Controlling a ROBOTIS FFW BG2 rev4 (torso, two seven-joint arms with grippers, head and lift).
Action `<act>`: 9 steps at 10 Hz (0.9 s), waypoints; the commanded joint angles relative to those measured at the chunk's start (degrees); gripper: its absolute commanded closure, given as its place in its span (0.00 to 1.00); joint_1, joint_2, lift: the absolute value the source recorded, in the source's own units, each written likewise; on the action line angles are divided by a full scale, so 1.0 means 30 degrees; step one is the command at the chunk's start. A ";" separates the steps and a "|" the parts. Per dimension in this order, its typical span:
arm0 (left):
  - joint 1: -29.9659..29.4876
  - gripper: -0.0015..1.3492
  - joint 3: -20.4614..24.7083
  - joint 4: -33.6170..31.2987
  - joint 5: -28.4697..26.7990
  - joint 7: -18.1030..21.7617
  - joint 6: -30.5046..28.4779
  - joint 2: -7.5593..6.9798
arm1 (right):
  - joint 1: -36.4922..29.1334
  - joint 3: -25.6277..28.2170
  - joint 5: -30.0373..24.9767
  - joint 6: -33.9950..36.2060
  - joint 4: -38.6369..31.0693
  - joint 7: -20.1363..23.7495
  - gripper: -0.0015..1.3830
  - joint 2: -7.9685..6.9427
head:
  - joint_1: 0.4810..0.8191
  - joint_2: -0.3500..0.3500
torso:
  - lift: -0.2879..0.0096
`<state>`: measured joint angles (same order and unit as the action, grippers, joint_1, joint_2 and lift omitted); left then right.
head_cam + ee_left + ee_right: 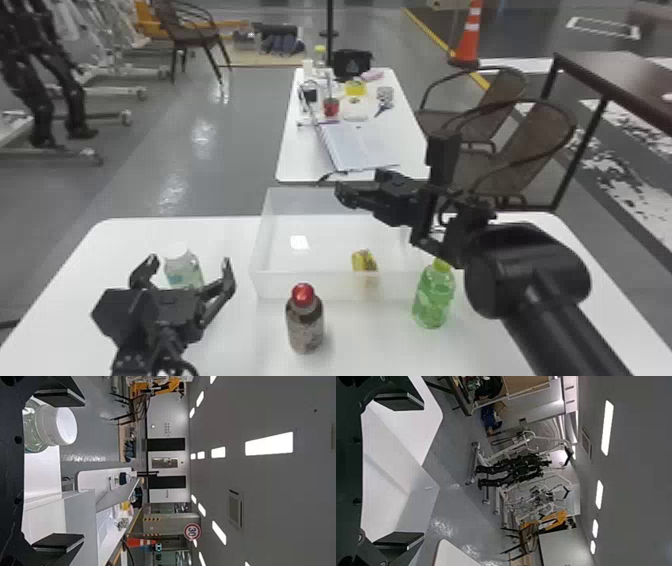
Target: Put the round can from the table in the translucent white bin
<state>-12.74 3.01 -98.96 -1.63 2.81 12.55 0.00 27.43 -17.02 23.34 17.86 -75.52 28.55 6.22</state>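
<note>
The round can (judging by that yellow shape) is apparently lying in the translucent white bin, leaving only withdrawal, while the right end effector above and the left end effector by a bottle are gaping wide, empty.
</note>
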 commanded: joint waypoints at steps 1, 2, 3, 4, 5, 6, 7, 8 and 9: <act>0.0000 0.08 -0.0006 -0.0002 -0.0014 0.0000 0.0005 0.0050 | -0.1438 0.1014 -0.1159 0.0139 -0.3332 -0.0553 0.10 0.0154 | 0.20 0.50 | 0.63; -0.0030 0.08 -0.0006 -0.0002 -0.0043 0.0000 0.0035 0.0050 | -0.2668 0.1864 -0.1745 -0.0037 -0.4797 -0.1021 0.10 0.0154 | 0.20 0.50 | 0.63; -0.0030 0.08 -0.0006 -0.0002 -0.0043 0.0000 0.0064 0.0050 | -0.4104 0.2743 -0.2272 -0.0652 -0.6086 -0.1607 0.10 0.0154 | 0.20 0.50 | 0.63; -0.0059 0.08 -0.0006 -0.0031 -0.0043 0.0000 0.0093 0.0050 | -0.5774 0.3505 -0.2829 -0.1765 -0.7346 -0.2428 0.10 0.0125 | 0.20 0.50 | 0.63; -0.0088 0.08 0.0023 -0.0090 -0.0043 0.0000 0.0093 0.0050 | -0.7561 0.3944 -0.2770 -0.3201 -0.8019 -0.3277 0.10 0.0066 | 0.20 0.50 | 0.63; -0.0147 0.08 0.0053 -0.0090 -0.0072 0.0000 0.0152 0.0050 | -0.9025 0.4589 -0.2917 -0.4431 -0.8459 -0.3863 0.11 -0.0285 | 0.20 0.50 | 0.63; -0.0147 0.08 0.0023 -0.0119 -0.0160 0.0000 0.0240 0.0050 | -1.0315 0.5233 -0.3210 -0.5515 -0.8781 -0.4185 0.15 -0.0813 | 0.20 0.50 | 0.63; -0.0147 0.08 -0.0035 -0.0119 -0.0248 0.0000 0.0328 0.0050 | -1.1633 0.5614 -0.3620 -0.6131 -0.9250 -0.4654 0.18 -0.1135 | 0.20 0.50 | 0.63; -0.0235 0.08 -0.0035 -0.0119 -0.0307 0.0000 0.0416 0.0050 | -1.2775 0.5643 -0.3825 -0.6277 -0.9631 -0.5094 0.20 -0.1194 | 0.20 0.50 | 0.63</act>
<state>-13.30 2.93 -99.32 -2.45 2.81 13.60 0.00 -8.73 -0.30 12.26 -0.55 -103.62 13.44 2.83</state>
